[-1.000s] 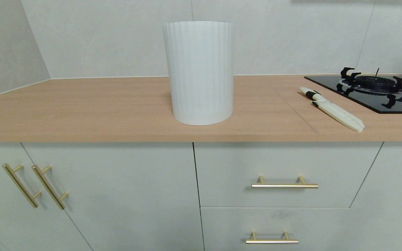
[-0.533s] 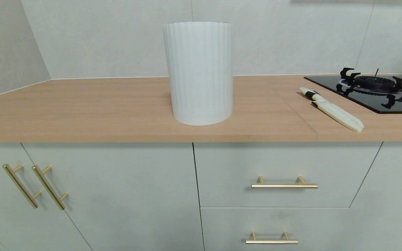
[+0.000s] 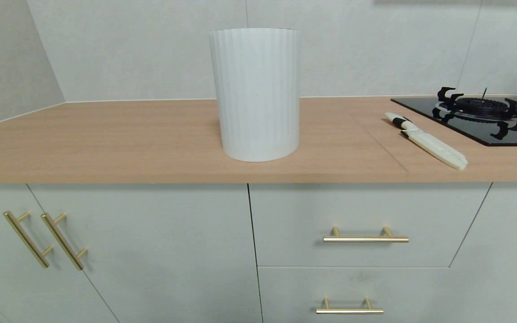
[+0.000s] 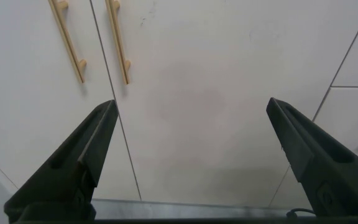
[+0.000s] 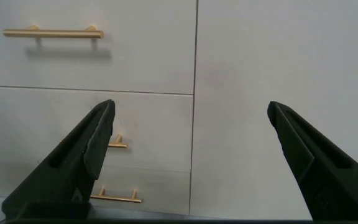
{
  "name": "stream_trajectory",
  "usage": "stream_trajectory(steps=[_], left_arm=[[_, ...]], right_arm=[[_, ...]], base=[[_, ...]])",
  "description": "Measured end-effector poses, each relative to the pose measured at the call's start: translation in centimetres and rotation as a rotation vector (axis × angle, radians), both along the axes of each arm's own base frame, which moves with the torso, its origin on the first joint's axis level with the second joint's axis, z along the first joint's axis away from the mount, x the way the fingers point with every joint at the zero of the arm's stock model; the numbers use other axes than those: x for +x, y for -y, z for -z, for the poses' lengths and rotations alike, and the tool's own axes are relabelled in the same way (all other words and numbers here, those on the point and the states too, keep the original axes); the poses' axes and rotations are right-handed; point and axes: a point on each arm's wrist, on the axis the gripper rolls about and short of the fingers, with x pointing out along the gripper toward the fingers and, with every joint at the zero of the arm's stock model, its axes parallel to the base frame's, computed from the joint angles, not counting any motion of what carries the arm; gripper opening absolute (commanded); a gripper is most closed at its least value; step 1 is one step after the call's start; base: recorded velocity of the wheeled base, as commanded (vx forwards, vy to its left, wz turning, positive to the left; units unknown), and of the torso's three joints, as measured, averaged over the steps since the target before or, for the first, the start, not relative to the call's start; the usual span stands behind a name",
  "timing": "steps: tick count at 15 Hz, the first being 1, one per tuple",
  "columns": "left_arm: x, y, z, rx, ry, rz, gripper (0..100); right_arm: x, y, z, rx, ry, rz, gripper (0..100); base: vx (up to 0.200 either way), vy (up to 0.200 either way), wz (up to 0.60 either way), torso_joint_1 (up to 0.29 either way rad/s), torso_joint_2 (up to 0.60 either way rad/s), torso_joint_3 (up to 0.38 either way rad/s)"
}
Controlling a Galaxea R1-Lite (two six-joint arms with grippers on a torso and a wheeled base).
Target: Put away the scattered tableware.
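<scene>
Countertop point(image 3: 106, 143): knife point(image 3: 427, 141) right of ribbed holder point(image 3: 258, 94); left tool point(image 4: 191, 102), right tool point(image 5: 191, 104) spread apart, below, facing cabinets point(image 3: 151, 246).

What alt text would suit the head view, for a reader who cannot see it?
A tall white ribbed container stands upright at the middle of a wooden countertop, near its front edge. To its right a cream-bladed knife lies flat beside a black gas hob. Below are pale cabinet fronts with brass bar handles.

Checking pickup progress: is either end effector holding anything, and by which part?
Nothing held: left end effector and right end effector are open, empty; knife lies on countertop.
</scene>
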Motion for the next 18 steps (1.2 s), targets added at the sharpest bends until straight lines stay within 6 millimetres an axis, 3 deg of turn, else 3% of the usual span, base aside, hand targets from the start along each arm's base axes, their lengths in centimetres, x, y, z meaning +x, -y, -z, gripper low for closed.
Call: stream_trajectory(steps=[6,18], left_arm=[[0.00,0.00,0.00,0.000,0.000,0.000,100],[0.00,0.00,0.00,0.000,0.000,0.000,100]], right_arm=[[0.00,0.00,0.00,0.000,0.000,0.000,100],[0.00,0.00,0.00,0.000,0.000,0.000,100]], base=[[0.000,0.000,0.00,0.045,-0.14,-0.149],[0.000,0.000,0.00,0.164,-0.48,-0.299]])
